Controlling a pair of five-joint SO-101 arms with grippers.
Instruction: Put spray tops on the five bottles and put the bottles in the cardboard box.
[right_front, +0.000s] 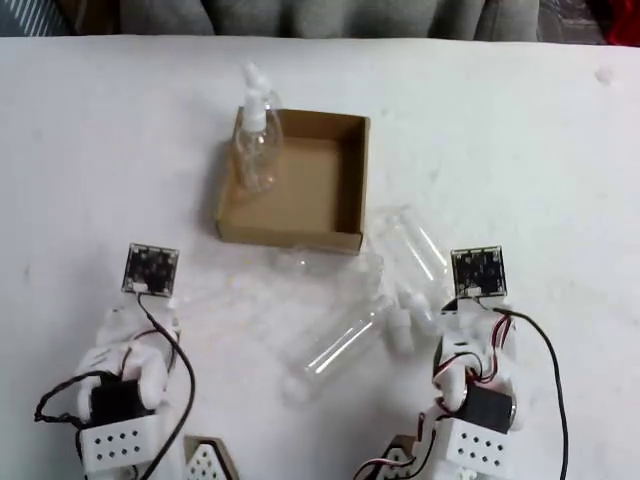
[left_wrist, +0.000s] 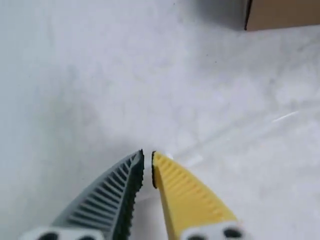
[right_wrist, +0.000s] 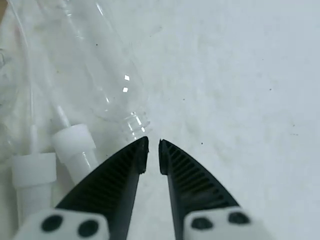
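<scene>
Black fingers (right_wrist: 122, 175) of the right gripper (right_wrist: 153, 150) stand almost together, a thin slit between the tips, with nothing between them. Just ahead of the tips lies the threaded neck of a clear bottle (right_wrist: 107, 85), on its side and uncapped. Two white spray tops (right_wrist: 75, 142) lie beside it, close to one finger.

The left gripper (left_wrist: 148, 162) has its grey finger (left_wrist: 112, 195) and yellow finger (left_wrist: 185, 195) likewise nearly touching, over the bare table (left_wrist: 100, 75). A corner of the cardboard box (left_wrist: 282, 15) shows well apart from them.

From the high view, the box (right_front: 345, 190) sits between and beyond the two arms. One capped bottle (right_front: 255, 140) leans inside it, at the wall on the left arm's side. More uncapped bottles (right_front: 345, 340) lie on the table in front of the box, nearer the right arm.
</scene>
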